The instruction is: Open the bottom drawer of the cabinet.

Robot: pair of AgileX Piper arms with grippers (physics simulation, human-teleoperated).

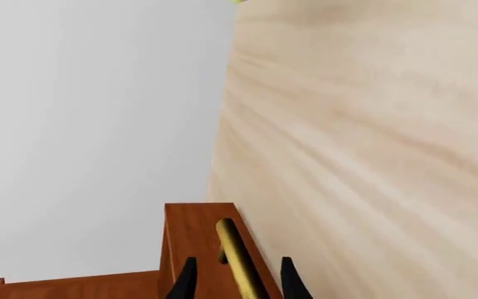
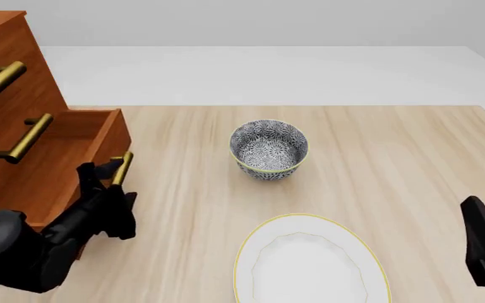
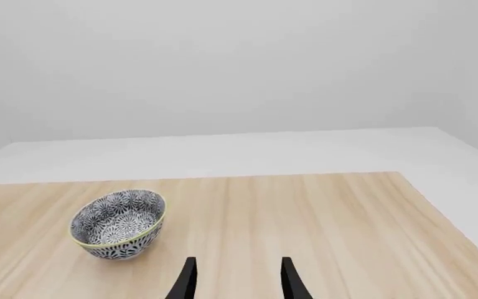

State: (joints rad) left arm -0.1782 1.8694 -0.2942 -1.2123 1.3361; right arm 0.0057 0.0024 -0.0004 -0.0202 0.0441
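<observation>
Left gripper fingers straddle the handle of the bottom drawer, not visibly clamped. Drawer stands pulled out from the cabinet at 9 o'clock. Right gripper spread, empty, at 4 o'clock.

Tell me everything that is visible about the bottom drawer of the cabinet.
The bottom drawer is a reddish-brown wooden box, the lowest of three in the cabinet. It stands pulled out toward the table's middle, so its open, seemingly empty inside shows from above. Its plain front carries one brass bar handle. The left gripper is at this handle; in the left wrist view the bar lies between the two black fingers, though contact cannot be confirmed. The drawer sits just above the light wooden table.
</observation>
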